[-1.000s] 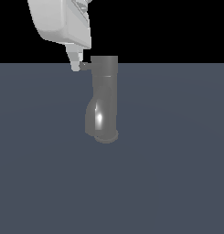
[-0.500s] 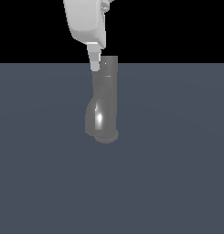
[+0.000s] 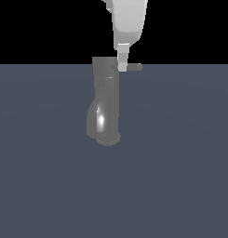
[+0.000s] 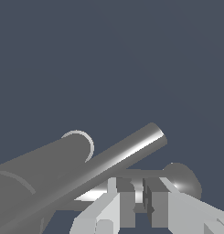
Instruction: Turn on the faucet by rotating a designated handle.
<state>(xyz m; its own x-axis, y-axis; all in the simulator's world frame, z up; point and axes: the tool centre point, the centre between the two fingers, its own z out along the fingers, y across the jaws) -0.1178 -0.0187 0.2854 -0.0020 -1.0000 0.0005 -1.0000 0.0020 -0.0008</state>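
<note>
The faucet (image 3: 106,100) is a glossy grey upright cylinder with a bulging lower body and a round base. Its handle (image 3: 135,67), a thin grey bar, sticks out from the top toward the exterior view's right. My gripper (image 3: 121,66) comes down from above with its fingers together, the tips against the handle right beside the faucet's top. It is shut and holds nothing. In the wrist view my fingers (image 4: 114,206) sit close over thick grey parts of the faucet (image 4: 58,162); the gripper (image 4: 139,208) shows only a narrow slit.
The faucet stands on a flat dark blue-grey floor (image 3: 180,176) that fills the lower part of the exterior view. Nothing else stands on it.
My gripper has swept from the faucet top's left side to its right in the exterior view. The handle now shows sticking out to the right, where it did not before.
</note>
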